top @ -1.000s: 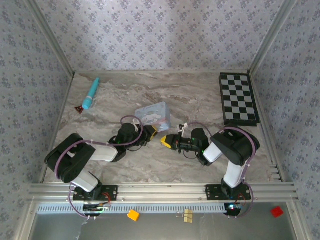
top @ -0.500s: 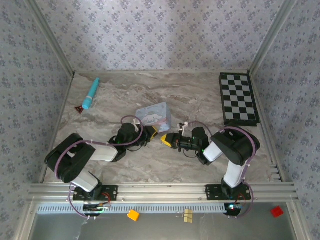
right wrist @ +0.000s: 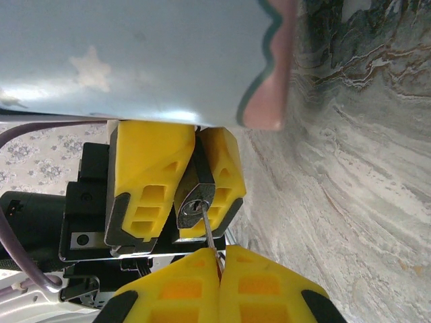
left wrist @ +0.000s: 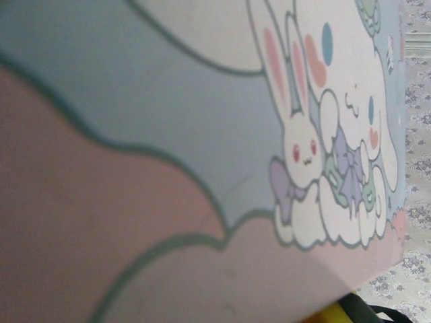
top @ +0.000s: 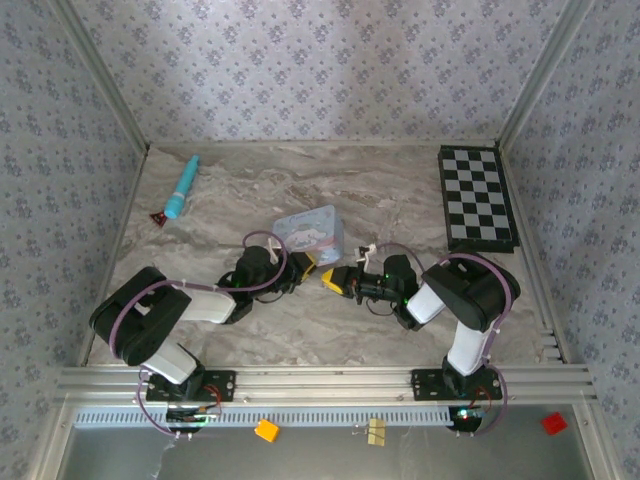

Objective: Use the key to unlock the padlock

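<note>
- Marble worktop (top: 400, 190): the pale blue tin (top: 308, 232) is set in the middle.
- The padlock (right wrist: 196, 202) is pinched by the left fingers (right wrist: 145, 195), keyhole faced outward, so it is held steady.
- The key (right wrist: 210, 237) is squeezed by the right fingers (right wrist: 262, 286), blade at the keyhole, ready for turning.

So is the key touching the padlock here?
Touching. In the right wrist view, the key runs from the shut right gripper straight into the keyway of the padlock, with no gap.
</note>
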Robot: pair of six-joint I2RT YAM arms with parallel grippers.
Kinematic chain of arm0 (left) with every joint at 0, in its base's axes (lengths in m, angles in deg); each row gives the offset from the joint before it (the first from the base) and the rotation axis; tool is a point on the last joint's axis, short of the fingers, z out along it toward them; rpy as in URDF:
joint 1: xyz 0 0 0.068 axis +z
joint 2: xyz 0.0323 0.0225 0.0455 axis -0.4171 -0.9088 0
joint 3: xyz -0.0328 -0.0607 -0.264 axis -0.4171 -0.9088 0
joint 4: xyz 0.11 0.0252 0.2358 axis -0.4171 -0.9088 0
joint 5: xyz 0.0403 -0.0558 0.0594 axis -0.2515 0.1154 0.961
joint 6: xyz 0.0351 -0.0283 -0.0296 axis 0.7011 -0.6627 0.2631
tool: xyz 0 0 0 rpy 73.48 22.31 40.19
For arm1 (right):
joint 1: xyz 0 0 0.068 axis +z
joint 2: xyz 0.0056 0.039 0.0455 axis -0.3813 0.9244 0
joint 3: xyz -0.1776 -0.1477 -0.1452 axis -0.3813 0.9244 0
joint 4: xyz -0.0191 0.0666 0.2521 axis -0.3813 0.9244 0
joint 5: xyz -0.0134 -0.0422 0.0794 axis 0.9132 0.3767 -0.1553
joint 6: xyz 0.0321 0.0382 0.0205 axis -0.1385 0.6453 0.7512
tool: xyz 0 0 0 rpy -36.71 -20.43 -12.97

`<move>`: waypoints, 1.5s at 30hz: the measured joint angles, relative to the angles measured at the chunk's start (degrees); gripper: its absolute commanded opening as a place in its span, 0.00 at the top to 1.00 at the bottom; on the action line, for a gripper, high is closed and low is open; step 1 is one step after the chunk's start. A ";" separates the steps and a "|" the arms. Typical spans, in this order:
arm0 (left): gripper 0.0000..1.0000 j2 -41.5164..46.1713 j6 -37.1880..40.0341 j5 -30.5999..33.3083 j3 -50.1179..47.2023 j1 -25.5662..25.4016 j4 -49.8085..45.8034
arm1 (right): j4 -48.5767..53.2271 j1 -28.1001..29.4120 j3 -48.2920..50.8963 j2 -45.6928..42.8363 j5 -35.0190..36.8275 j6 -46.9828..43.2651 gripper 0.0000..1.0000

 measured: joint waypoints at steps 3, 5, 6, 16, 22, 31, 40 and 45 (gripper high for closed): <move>0.99 -0.02 0.00 -0.13 0.35 0.00 0.04 | 0.00 0.00 -0.04 -0.15 0.00 0.00 1.00; 0.98 -0.09 0.00 -0.13 0.50 0.00 0.09 | 0.00 0.00 -0.04 -0.26 0.00 0.00 1.00; 0.98 -0.13 0.00 -0.13 0.50 0.00 0.17 | 0.00 0.00 -0.07 -0.26 0.00 0.00 1.00; 0.98 -0.46 0.00 -0.13 0.50 -0.11 0.46 | 0.42 -0.28 -0.09 -1.11 0.00 0.02 1.00; 0.98 -1.20 -0.02 -0.13 0.52 -0.22 1.53 | 0.87 -0.55 -0.09 -1.22 -0.04 0.04 1.00; 0.98 -1.20 -0.02 -0.13 0.55 -0.22 1.51 | 0.85 -0.63 -0.09 -1.22 -0.04 0.04 1.00; 0.99 -1.33 0.00 0.57 0.87 -1.03 1.49 | 0.87 -0.66 -0.09 -1.22 -0.02 0.50 1.00; 0.99 -2.03 -0.02 1.22 1.27 -1.31 1.90 | 0.94 -0.92 -0.09 -1.22 0.00 0.87 1.00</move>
